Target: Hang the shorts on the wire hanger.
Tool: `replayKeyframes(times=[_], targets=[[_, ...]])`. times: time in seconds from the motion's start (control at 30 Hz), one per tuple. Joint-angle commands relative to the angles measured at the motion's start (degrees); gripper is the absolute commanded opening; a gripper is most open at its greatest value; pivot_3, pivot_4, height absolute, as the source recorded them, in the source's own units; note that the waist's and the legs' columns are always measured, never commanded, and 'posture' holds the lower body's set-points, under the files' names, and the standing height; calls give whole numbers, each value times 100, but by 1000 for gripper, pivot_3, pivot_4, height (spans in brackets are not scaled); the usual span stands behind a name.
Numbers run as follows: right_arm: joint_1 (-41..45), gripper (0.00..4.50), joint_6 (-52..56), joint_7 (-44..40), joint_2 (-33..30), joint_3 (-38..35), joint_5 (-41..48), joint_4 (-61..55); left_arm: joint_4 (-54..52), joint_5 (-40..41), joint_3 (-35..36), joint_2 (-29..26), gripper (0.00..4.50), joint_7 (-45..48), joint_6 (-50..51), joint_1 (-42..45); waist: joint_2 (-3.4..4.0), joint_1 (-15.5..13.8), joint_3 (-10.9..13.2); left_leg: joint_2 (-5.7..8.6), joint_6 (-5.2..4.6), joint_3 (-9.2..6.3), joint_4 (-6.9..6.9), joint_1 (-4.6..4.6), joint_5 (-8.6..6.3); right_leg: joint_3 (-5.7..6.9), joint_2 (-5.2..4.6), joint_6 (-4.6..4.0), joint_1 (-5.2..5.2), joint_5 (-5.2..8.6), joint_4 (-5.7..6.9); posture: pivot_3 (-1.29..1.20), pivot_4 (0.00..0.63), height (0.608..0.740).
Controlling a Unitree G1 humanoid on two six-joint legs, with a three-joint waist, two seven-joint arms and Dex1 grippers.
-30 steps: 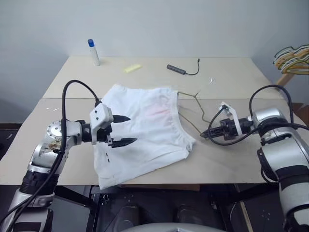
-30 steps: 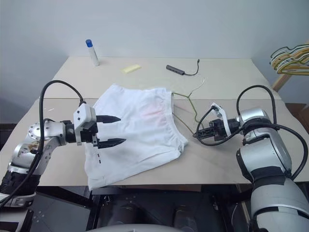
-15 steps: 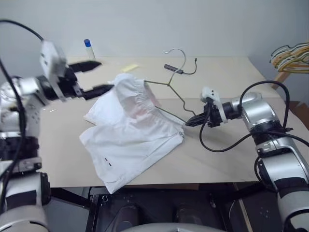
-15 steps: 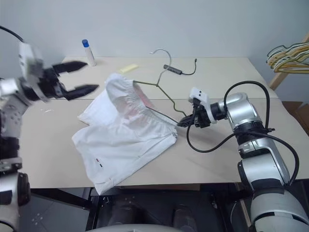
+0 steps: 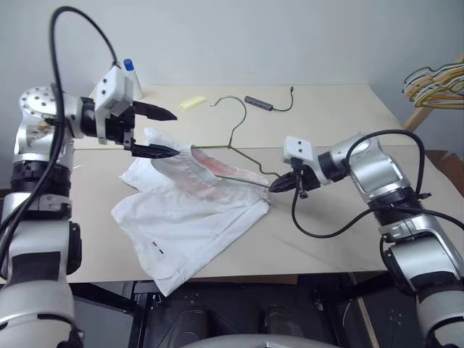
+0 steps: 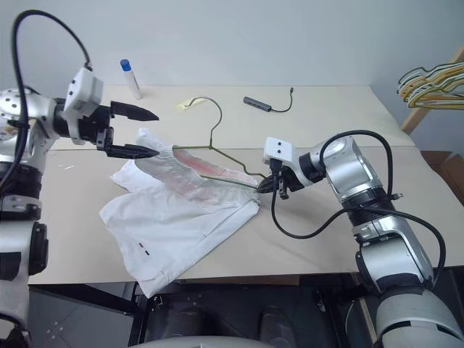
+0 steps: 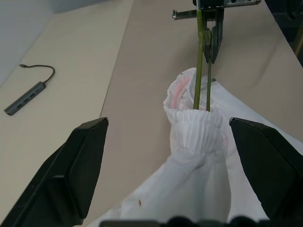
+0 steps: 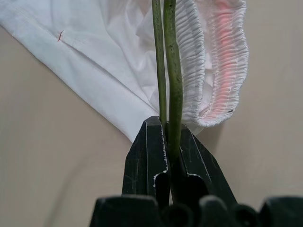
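On the counter (image 5: 341, 232), the limp shorts (image 5: 196, 210) drape over the hanger (image 5: 232, 138), pinched by the right end effector (image 5: 279, 186); the left end effector (image 5: 163, 132) gapes empty. Grip the elastic waistband.

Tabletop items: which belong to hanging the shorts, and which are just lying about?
In the job:
- shorts
- wire hanger, pinched at one end by the right gripper
- left gripper, open near the waistband

Lying about:
- blue-capped bottle
- yellow note
- USB hub
- bunch of hangers
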State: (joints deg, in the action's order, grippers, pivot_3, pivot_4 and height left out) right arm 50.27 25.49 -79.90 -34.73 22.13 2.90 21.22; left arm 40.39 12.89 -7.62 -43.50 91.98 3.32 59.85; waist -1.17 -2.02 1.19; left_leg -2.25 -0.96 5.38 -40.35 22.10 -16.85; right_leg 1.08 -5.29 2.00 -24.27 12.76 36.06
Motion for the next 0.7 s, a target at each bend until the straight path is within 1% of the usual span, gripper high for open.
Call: replayKeyframes(times=[0.03, 0.1, 0.13, 0.2, 0.37, 0.57, 0.6, 0.7], targets=[[147, 0, -73, -37, -27, -62, -29, -163, 189, -94, -144, 53, 4460, 52, -156, 180, 0, 29, 0, -1, 0, 0, 0, 0, 0, 0, 0, 0, -1, 0, 0, 93, 0, 740], [149, 0, -65, -32, -12, -54, -57, -157, 256, -27, -304, 70, 4460, 52, -131, 200, 0, 65, 0, -2, -1, 0, 0, 2, 0, 0, 1, 0, -2, 0, 0, 92, 0, 740], [145, 0, -77, -28, -5, -40, -80, -158, 335, -102, -368, 104, 4071, 52, -162, 217, 0, 88, 0, -2, -1, -1, 0, 3, -1, 0, 0, 0, -2, 0, 0, 92, 0, 740], [151, 0, -42, -27, 26, -36, -80, -163, 520, -272, -475, 188, 3619, 52, -254, 242, 0, 120, 0, -1, -3, -2, -1, 2, -2, -1, 0, 0, -2, 0, 0, 91, 0, 740], [191, 0, 43, -46, 77, -47, -97, -178, 822, -570, -541, 359, 2026, 42, -340, 289, 0, 138, 0, -2, -4, -3, -2, 2, -2, -1, 0, 0, -2, 0, 2, 86, 0, 740], [166, 0, -49, -25, 64, -79, -135, -217, 865, -479, -441, 432, 150, 52, -341, 319, 0, 145, 0, -2, -4, -3, -2, 4, -2, -1, 0, 0, -4, 0, 1, 82, 0, 740], [150, 0, -123, -13, 60, -88, -143, -227, 869, -470, -422, 432, 35, 52, -342, 325, 0, 144, 0, -2, -4, -3, -3, 4, -2, -2, -1, 0, -4, 0, 2, 82, 0, 740], [-13, 0, -820, 178, 78, -206, -164, -260, 838, -562, -351, 421, 35, 16, -535, 293, 0, 145, 0, -2, -5, -3, -3, 4, -3, -2, -1, 0, -4, 0, 2, 79, 0, 740]])
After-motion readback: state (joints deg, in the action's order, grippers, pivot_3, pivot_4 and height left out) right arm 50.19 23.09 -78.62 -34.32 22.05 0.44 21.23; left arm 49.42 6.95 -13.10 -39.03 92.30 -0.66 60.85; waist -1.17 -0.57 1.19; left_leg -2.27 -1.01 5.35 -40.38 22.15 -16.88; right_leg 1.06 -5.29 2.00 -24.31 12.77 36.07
